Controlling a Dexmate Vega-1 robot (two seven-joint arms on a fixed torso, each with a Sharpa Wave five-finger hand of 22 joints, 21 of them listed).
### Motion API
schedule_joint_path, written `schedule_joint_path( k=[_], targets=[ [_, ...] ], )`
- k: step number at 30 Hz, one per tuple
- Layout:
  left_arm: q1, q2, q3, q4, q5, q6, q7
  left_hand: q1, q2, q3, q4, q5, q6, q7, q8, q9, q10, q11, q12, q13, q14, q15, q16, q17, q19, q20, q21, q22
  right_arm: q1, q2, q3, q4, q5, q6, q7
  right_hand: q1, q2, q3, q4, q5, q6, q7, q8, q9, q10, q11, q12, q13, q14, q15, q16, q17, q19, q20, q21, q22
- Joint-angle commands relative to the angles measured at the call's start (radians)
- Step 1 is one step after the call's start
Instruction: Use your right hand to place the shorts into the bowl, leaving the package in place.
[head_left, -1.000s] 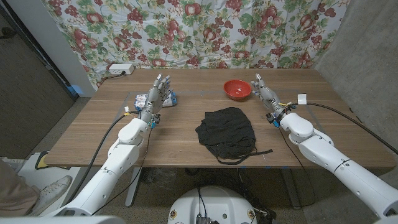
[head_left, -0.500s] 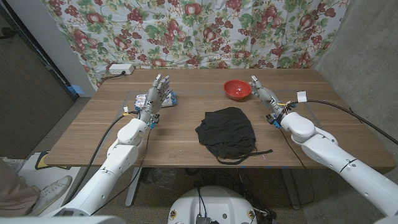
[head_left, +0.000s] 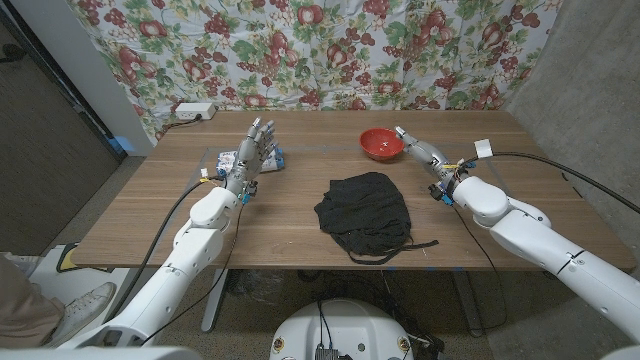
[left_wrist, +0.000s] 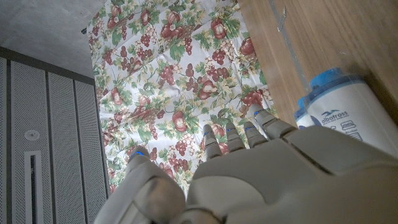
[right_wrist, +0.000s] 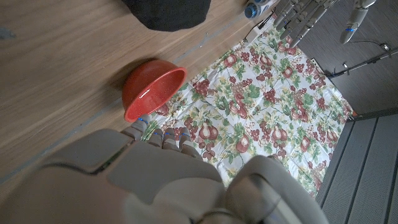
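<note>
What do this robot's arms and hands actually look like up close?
Both arms are smooth white shells with black cables running alongside. Each ends in a grey, human-shaped robot hand, left robot hand and right robot hand, with small blue marks at the fingertips and coloured wires bunched at the wrist.

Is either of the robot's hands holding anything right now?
No. The right hand hangs open beside the red bowl, away from the black shorts. The left hand stands open by the package, holding nothing.
</note>
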Motion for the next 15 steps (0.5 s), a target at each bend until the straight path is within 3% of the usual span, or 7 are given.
schedule_joint_path(
  k=[1, 8, 11, 15],
  targets=[
    [-0.024, -0.006, 0.003, 0.026, 0.002, -0.003, -0.021, -0.001, -0.002, -0.007, 0.000, 0.007, 0.002, 0.000, 0.008, 0.004, 0.001, 0.005, 0.006, 0.003, -0.009, 0.002, 0.004, 0.002, -0.001, 0.008, 0.004, 0.002, -0.011, -0.033, -0.007, -0.065, -0.074, -0.051, -0.020, 0.016, 0.004, 0.002, -0.007, 0.007, -0.010, 0.006, 0.003, 0.005, -0.010, 0.000, -0.002, 0.002, -0.019, -0.001, 0.000, 0.002, -0.010, 0.002, -0.002, 0.002],
    [-0.032, -0.003, 0.002, 0.027, 0.005, 0.002, -0.028, -0.002, -0.002, -0.008, 0.001, 0.007, 0.002, 0.001, 0.008, 0.004, 0.001, 0.004, 0.007, 0.003, -0.010, 0.005, 0.004, 0.002, 0.000, 0.007, 0.004, 0.002, -0.007, -0.064, -0.017, -0.117, -0.126, -0.098, -0.004, 0.023, 0.005, 0.003, -0.012, 0.011, -0.008, -0.001, 0.006, 0.005, -0.002, -0.007, 0.004, 0.002, -0.010, -0.007, 0.006, 0.002, -0.003, 0.005, 0.003, 0.002],
    [-0.036, -0.005, 0.003, 0.030, 0.005, 0.003, -0.031, -0.002, -0.001, -0.009, 0.001, 0.007, 0.001, 0.000, 0.008, 0.004, 0.002, 0.005, 0.007, 0.003, -0.009, 0.005, 0.004, 0.002, 0.000, 0.006, 0.004, 0.002, -0.003, -0.084, -0.023, -0.146, -0.159, -0.127, 0.005, 0.033, 0.003, 0.004, -0.019, 0.016, -0.020, -0.017, 0.003, 0.005, -0.004, -0.013, 0.005, 0.003, -0.006, -0.026, 0.008, 0.002, 0.005, 0.019, 0.007, 0.001],
    [-0.037, -0.009, 0.004, 0.026, 0.004, 0.016, -0.026, -0.002, -0.001, -0.009, 0.001, 0.007, 0.003, 0.000, 0.008, 0.004, -0.002, 0.006, 0.006, 0.003, -0.010, 0.004, 0.005, 0.002, 0.001, 0.007, 0.005, 0.002, -0.006, -0.092, -0.018, -0.167, -0.180, -0.150, 0.001, 0.044, 0.000, 0.004, -0.026, 0.021, -0.035, -0.033, 0.000, 0.005, -0.007, -0.024, 0.005, 0.003, -0.007, -0.034, 0.008, 0.001, 0.010, 0.016, 0.010, 0.001]
  ],
)
